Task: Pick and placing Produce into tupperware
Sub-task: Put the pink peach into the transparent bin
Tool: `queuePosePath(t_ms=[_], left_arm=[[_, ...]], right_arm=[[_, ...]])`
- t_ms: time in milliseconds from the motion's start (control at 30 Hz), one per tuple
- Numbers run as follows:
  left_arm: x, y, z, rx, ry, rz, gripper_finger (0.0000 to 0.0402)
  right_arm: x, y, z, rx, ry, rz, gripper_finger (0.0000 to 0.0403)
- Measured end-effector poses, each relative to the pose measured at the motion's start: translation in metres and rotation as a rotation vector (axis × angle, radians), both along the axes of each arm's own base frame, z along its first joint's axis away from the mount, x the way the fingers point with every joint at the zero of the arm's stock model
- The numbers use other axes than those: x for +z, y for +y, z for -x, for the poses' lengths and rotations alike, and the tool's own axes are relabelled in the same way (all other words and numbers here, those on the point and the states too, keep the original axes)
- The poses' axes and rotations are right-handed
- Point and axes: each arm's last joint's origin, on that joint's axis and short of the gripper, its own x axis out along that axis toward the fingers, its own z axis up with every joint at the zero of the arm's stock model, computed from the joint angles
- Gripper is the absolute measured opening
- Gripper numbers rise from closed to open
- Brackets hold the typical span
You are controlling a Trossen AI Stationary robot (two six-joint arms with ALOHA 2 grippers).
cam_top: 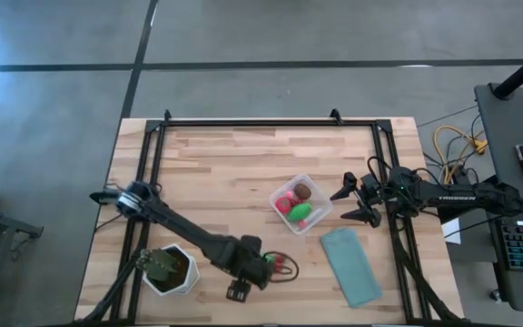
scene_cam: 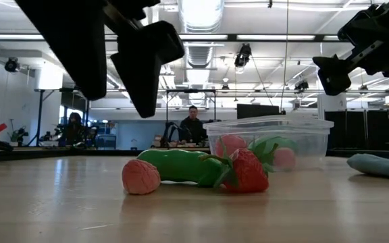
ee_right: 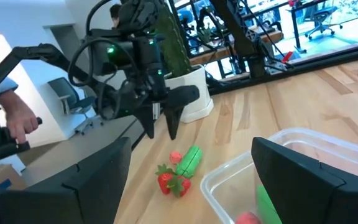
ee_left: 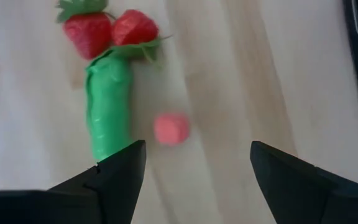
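Wooden table (cam_top: 225, 173), butcher-block planks, carries everything you have listed here. Item one: your left gripper (ee_left: 194, 171), fingers spread apart and holding nothing, hangs above the table near its front edge. Directly below and ahead of its fingertips lie the loose produce: a green elongated piece (ee_left: 109, 106), a small pink round piece (ee_left: 171, 129) just beside it and between the two fingers as the wrist camera sees them, and two red strawberries (ee_left: 110, 30) touching the far end of the green piece. In the low view the pink piece (scene_cam: 141, 177), the green piece (scene_cam: 181, 165) and a strawberry (scene_cam: 247, 171) lie in a row on the wood, the green piece and the strawberry touching, with the gripper's dark fingers above them and clear of them. Item two: your right gripper (cam_top: 360, 202), fingers wide apart and empty, is raised above the table just beside the tupperware (cam_top: 302, 203), on the side facing the right arm. The clear tupperware (scene_cam: 269, 140) stands lidless and already holds a green piece, red and pink round pieces and a brown oval. Item three: a teal rectangle (cam_top: 350, 265) lies flat on the table near the right gripper, towards the front edge. Item four: a green plant in a white pot (cam_top: 171, 268) stands beside the left arm, at the front left of the table. Item five: people sit at desks in the room behind the table.
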Motion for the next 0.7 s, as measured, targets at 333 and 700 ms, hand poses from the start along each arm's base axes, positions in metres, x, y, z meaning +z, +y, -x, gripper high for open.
queuePosePath(t_ms=[333,700], left_arm=[[-0.020,-0.009,-0.007,0.094,-0.029,-0.063,0.0217],[-0.040,-0.013,-0.011,0.087,-0.007,-0.069,0.0212]], right_arm=[[0.000,0.000,0.000,0.000,0.002,0.000,0.0325],[0.000,0.000,0.000,0.000,0.002,0.000,0.0325]])
